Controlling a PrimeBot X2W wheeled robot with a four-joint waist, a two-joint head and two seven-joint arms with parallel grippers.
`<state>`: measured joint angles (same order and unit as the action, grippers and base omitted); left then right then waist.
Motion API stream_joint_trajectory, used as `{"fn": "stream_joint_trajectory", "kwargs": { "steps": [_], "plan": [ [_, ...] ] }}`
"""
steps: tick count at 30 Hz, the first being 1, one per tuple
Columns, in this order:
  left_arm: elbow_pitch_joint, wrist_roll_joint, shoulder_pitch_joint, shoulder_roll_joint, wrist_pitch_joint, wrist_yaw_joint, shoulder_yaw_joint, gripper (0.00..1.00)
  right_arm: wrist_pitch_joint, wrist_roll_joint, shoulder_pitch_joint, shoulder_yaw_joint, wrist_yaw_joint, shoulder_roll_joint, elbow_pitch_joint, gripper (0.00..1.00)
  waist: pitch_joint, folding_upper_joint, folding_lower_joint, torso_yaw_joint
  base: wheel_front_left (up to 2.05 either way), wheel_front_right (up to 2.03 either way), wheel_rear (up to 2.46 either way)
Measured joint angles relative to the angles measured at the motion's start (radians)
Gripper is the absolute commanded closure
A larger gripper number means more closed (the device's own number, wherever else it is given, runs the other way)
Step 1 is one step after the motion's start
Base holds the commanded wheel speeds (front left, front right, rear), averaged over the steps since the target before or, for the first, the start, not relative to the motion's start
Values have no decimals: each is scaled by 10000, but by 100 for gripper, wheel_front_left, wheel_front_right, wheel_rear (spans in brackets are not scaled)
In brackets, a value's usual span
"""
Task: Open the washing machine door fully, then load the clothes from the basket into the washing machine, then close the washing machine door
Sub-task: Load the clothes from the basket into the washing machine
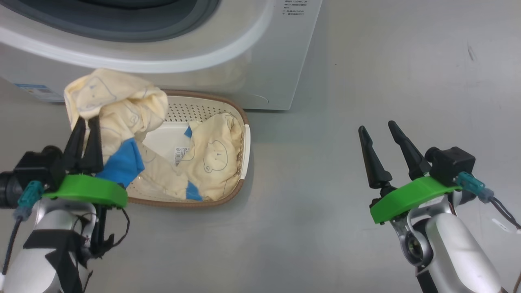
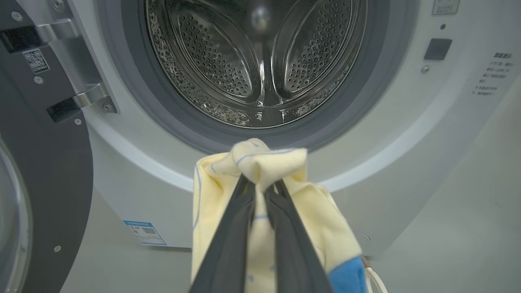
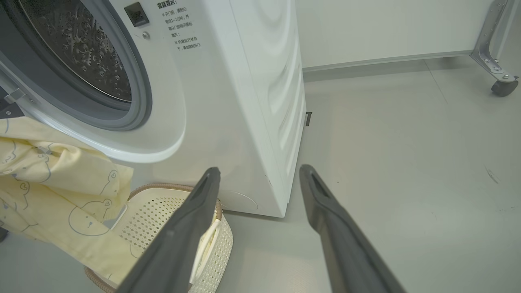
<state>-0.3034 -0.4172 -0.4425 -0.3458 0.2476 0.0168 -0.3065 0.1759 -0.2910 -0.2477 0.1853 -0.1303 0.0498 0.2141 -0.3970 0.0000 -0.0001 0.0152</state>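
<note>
- Dark tapered fingers [image 2: 228,248] of the left gripper [image 2: 261,182] are pinched tight on a bunched fold of one garment [image 2: 309,219]. It is soft cream cloth with a blue patch, hanging before the washing machine [image 2: 407,134] near the lower edge of its opening.
- Off to the side, the right gripper [image 1: 377,127] hangs over bare floor [image 1: 366,61], fingers wide apart, holding nothing.
- Likely step: carrying this piece into the perforated steel drum [image 2: 260,61]. Lift until the trailing hem clears the grey rubbery door seal [image 2: 126,73], reach deep, then let go.
- At the left, the washing machine door [image 2: 49,171], glossy black, stands swung open.
- More of the clothes [image 1: 215,158] lie crumpled in the perforated cream basket [image 1: 191,110] just before the machine.
</note>
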Motion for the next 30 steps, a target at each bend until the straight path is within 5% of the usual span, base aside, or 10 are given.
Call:
{"fn": "stream_joint_trajectory", "kwargs": {
  "steps": [18,30],
  "plan": [
    [1381,1068,-1600,663,73,-1229,2974,100,155,-234,-109,96,0,0,40,0,-926,0,1,438,0,0,0],
    [92,1135,-4948,-46,77,-1409,2683,100,537,-652,-772,408,0,2,232,0,-2042,0,3,1074,0,0,0]
  ]
}}
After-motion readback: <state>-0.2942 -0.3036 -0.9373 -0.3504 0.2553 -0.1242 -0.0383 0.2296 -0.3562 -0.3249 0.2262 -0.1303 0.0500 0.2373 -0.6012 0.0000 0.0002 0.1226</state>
